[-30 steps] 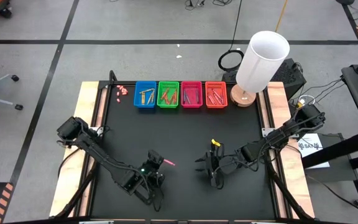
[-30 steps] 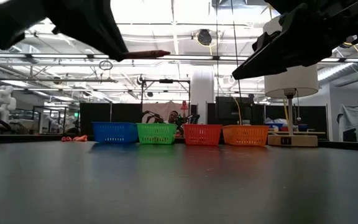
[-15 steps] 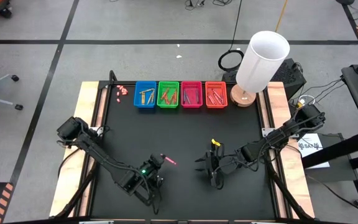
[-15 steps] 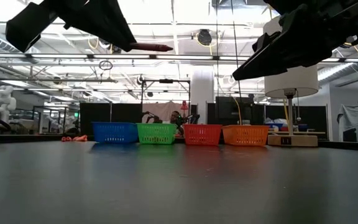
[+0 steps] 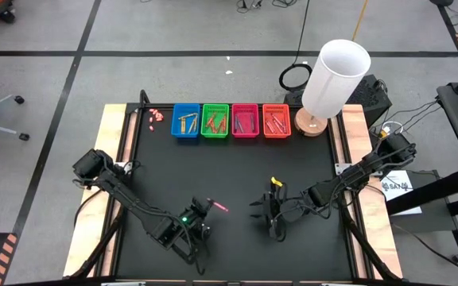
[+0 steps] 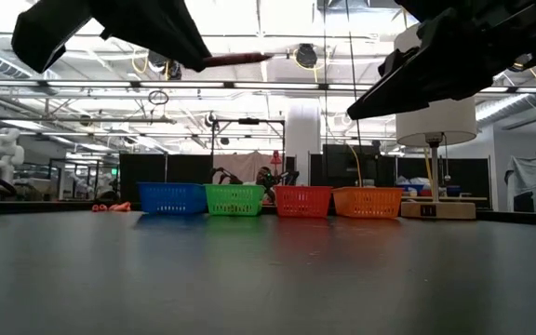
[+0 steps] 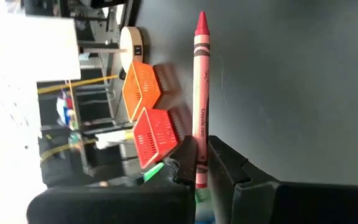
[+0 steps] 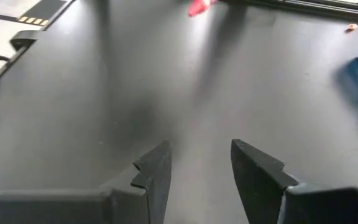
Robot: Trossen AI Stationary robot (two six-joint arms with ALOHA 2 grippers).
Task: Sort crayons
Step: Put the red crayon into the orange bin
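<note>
My left gripper (image 5: 203, 208) is shut on a red crayon (image 5: 218, 206) well above the table near its front edge; the crayon also shows in the low view (image 6: 236, 60) and the left wrist view (image 7: 200, 93). My right gripper (image 5: 261, 211) hangs open and empty above the table to the right of it, its fingers (image 8: 157, 171) apart over bare table. Several crayons lie in the blue (image 5: 186, 121), green (image 5: 215, 121), pink (image 5: 245, 120) and orange (image 5: 277, 121) baskets at the far edge. My left gripper pinches the crayon's blunt end (image 7: 200, 163) between its two fingers (image 7: 186, 155). The fingers come level from the table's left and lie along the crayon. The crayon sticks out ahead of them toward the table's right, nearly level, its pointed tip (image 7: 201, 17) free and clear of the table.
The four baskets stand in a row at the far edge. A cluster of small pinkish bits (image 5: 156, 116) lies left of the blue basket. A lamp with a white shade (image 5: 334, 78) stands at the far right corner. Black table (image 5: 237, 171) lies between the arms and the baskets.
My left gripper has gone up and a little toward the table's right edge with the red crayon, which stays pinched, nearly level and clear of the table.
</note>
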